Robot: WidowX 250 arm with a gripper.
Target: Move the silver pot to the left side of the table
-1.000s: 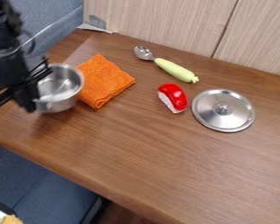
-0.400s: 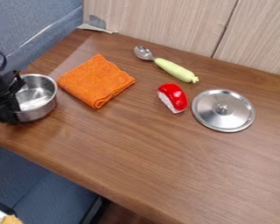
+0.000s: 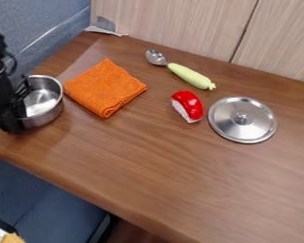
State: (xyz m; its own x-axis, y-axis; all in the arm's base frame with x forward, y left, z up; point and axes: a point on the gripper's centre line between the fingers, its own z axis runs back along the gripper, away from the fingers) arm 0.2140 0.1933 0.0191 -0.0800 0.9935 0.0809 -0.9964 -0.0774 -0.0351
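At the left edge of the camera view is my gripper (image 3: 18, 107), up against the left side of the silver pot (image 3: 48, 113). The pot is on the left part of the wooden table (image 3: 161, 175), left of the orange cloth, its open top facing up. My gripper and arm hide the pot's left wall, and whether the gripper has hold of the pot is hidden too.
An orange cloth (image 3: 106, 88) lies right of the pot. Farther right are a spoon with a pale green handle (image 3: 189, 75), a red and white toy (image 3: 188, 106) and a silver lid (image 3: 242, 126). A wood-grain panel (image 3: 174, 23) stands along the back.
The pot and my gripper have shifted left across the table, away from the cloth, whose left corner is now uncovered. Since the middle frame they have moved only slightly.
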